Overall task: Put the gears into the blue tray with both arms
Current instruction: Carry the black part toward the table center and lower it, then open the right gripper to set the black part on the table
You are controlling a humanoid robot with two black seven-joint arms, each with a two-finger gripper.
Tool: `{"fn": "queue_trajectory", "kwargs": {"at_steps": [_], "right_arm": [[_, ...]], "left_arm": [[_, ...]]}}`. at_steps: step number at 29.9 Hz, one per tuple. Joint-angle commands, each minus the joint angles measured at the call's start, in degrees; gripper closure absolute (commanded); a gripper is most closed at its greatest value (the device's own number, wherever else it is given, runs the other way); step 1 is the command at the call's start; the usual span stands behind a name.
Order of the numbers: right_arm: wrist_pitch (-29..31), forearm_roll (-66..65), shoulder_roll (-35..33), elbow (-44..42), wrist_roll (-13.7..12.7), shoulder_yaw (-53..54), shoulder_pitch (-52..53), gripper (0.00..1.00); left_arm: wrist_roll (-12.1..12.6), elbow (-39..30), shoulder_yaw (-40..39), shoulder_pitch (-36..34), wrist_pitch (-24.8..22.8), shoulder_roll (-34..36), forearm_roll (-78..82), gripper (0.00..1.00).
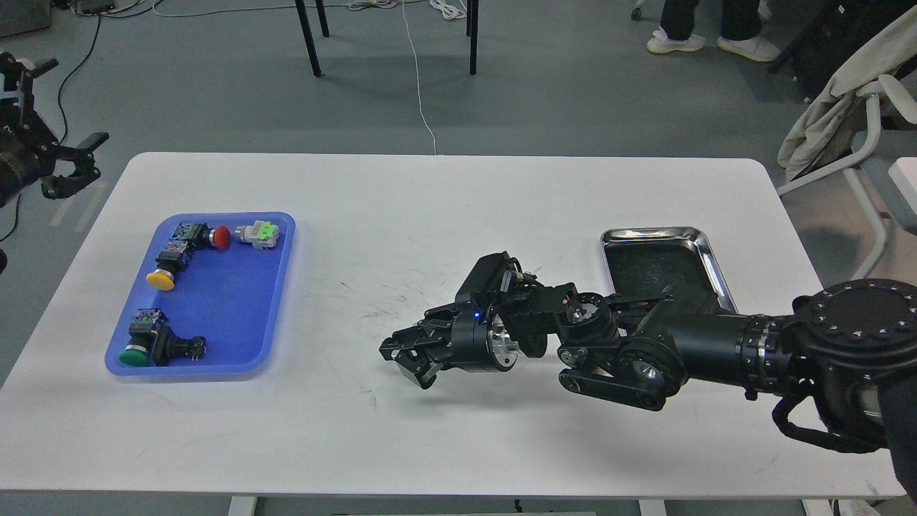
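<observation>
The blue tray (pixel 279 287) lies on the left of the white table and holds several push-button switches with red, yellow and green caps. No gears can be made out anywhere in this view. My left gripper (pixel 71 165) hangs off the table's far left corner, above and left of the tray, with its fingers spread open and empty. Low over the table's middle, my right gripper (pixel 405 362) points left toward the tray but is well apart from it. Its two fingers are parted and nothing shows between them.
A shiny steel tray (pixel 706 247) with a dark inside sits at the right, its near half covered by my right arm. Behind the table are chair legs and a cable on the floor. A chair with cloth stands at the far right.
</observation>
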Motion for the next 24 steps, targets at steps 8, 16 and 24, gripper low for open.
{"fn": "queue_trajectory", "kwargs": {"at_steps": [8,16,24], "right_arm": [[-0.4,-1.1,0.0,-2.7,0.0,-1.7,-0.7,0.98],[-0.4,-1.0,0.0,-4.4,-0.1,-1.7,-0.6,0.77],[-0.3,-0.7,0.0,-5.5,0.0,-1.6,-0.6,0.65]], "left_arm": [[0.0,-1.5,0.1,0.4,-0.1,2.6,0.0,0.01],[0.0,-1.8,0.0,0.7,-0.1,3.3,0.0,0.01],[0.0,-2.5,0.1,0.7,-0.1,4.3,0.0,0.01]]}}
